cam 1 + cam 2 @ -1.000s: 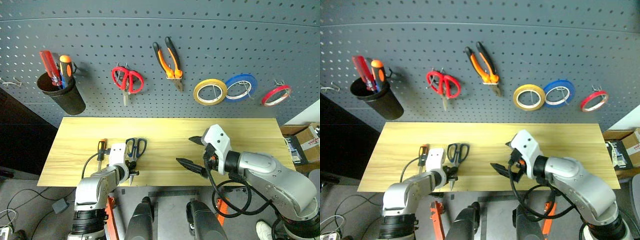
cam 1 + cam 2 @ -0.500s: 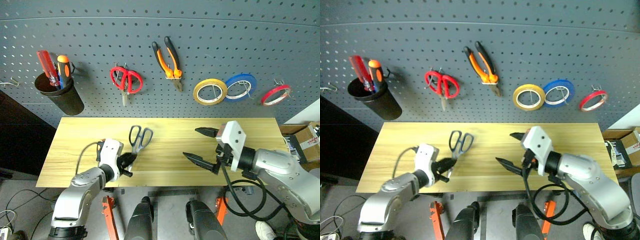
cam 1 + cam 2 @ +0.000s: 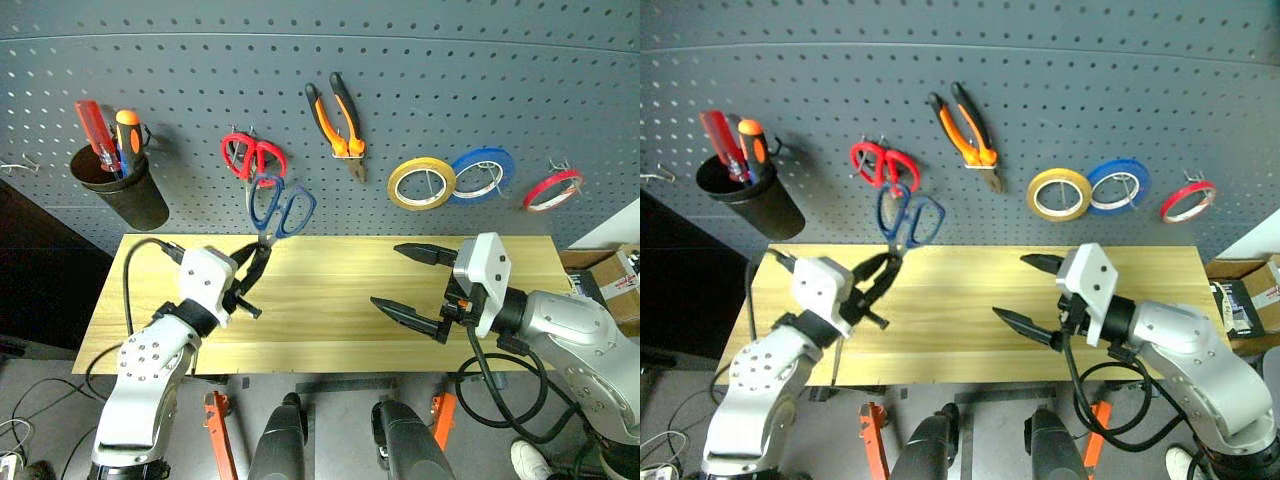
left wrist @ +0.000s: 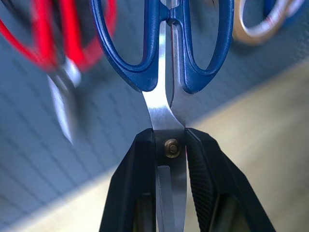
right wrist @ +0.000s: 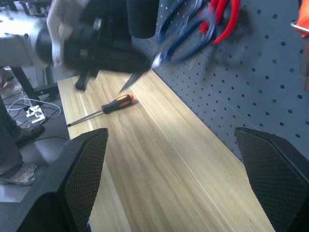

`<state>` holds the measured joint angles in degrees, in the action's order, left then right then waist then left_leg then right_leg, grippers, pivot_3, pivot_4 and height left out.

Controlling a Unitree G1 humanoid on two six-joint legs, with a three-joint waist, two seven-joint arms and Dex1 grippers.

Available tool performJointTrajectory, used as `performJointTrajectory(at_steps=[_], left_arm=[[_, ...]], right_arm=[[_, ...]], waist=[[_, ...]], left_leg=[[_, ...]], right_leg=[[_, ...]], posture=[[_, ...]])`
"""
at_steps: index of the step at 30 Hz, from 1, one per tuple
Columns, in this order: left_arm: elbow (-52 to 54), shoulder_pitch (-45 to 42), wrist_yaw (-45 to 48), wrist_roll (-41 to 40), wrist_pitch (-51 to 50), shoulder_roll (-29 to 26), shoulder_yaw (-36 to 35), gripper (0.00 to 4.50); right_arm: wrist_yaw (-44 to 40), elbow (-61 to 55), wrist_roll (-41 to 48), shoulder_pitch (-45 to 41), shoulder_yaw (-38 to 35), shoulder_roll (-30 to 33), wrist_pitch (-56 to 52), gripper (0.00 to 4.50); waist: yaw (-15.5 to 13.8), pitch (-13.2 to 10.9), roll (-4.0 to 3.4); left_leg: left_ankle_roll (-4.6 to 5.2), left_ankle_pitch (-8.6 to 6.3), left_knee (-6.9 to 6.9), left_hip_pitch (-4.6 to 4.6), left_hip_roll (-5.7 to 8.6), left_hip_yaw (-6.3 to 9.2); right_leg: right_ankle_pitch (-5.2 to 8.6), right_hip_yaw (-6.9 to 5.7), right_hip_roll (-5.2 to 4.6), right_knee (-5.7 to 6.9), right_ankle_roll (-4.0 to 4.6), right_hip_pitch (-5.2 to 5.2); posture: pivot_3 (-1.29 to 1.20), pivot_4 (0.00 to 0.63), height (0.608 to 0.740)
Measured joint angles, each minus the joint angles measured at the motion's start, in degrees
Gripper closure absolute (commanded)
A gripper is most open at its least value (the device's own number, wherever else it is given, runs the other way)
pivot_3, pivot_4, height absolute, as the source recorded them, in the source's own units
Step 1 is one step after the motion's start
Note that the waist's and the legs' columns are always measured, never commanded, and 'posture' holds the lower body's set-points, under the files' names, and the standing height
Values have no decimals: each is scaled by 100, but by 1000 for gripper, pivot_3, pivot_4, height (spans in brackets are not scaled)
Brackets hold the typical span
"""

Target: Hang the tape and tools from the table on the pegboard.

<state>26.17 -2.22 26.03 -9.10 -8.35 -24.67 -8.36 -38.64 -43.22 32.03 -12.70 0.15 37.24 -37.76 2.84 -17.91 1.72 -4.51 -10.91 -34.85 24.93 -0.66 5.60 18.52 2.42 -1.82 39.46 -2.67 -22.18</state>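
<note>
- Scissors point(image 3: 277, 208): blue-handled pair, pinched at the pivot by the left gripper point(image 3: 254, 266), held up before the pegboard point(image 3: 420, 80) just below the red scissors point(image 3: 254, 159).
- Right gripper point(image 3: 412, 282): spread wide, holding nothing, over the table point(image 3: 330, 300).
- Count: three tape rolls, one pliers point(image 3: 338, 117), two screwdrivers in the cup point(image 3: 125, 195).
- The right wrist view adds a third screwdriver point(image 5: 104, 109) lying on the table.

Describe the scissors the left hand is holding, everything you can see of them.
The scissors have dark blue plastic loop handles and bright steel blades joined by a brass-coloured pivot screw. The blades are shut. The left hand is shut on them at the pivot, one black finger on each side, handles pointing up and away. They are lifted clear of the table, in front of the pegboard, just below the red-handled scissors hanging there.
</note>
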Motion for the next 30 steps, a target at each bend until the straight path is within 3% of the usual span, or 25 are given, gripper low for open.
performJointTrajectory(at_steps=[15, 30], left_arm=[[131, 203, -632, 149, -87, 193, -213, 3891], [-629, -602, -780, 173, -272, 314, -22, 3891]], right_arm=[[-86, 101, 25, 10, -11, 48, 144, 0], [16, 144, 29, -437, 68, -83, 175, 0]], waist=[[10, 0, 0], [51, 1, 1]], left_leg=[[0, 0, -8, -1, -4, 4], [-1, 1, -17, -5, -4, 5]], right_leg=[[0, -1, 9, 17, 0, -1], [0, -1, 11, 45, 0, -4]], posture=[[-39, 294, 740], [-59, 295, 740]])
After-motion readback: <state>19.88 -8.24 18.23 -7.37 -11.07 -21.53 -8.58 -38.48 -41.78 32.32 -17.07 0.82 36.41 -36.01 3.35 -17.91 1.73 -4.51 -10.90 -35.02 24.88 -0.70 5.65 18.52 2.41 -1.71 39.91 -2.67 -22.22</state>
